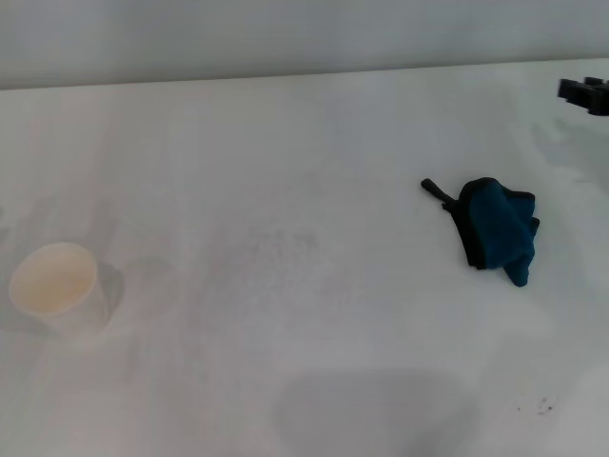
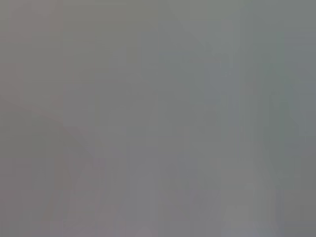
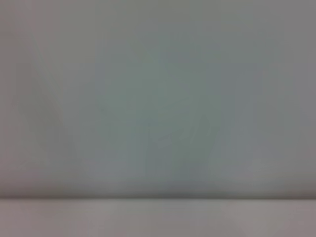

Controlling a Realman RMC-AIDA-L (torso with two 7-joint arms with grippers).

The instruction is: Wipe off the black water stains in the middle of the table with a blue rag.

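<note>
The blue rag (image 1: 497, 233) lies crumpled on the white table (image 1: 304, 143) at the right, its black loop tab pointing left. No dark blotch shows in the middle of the table, only a faint grey smudge (image 1: 276, 246). A black part of my right gripper (image 1: 585, 93) shows at the far right edge, behind the rag and apart from it. My left gripper is out of view. The left wrist view shows only a plain grey surface; the right one also shows a dark edge line with a paler strip below it.
A white paper cup (image 1: 57, 286) stands upright near the left edge. A few tiny dark specks (image 1: 542, 407) lie at the front right. The table's far edge meets a grey wall (image 1: 285, 38).
</note>
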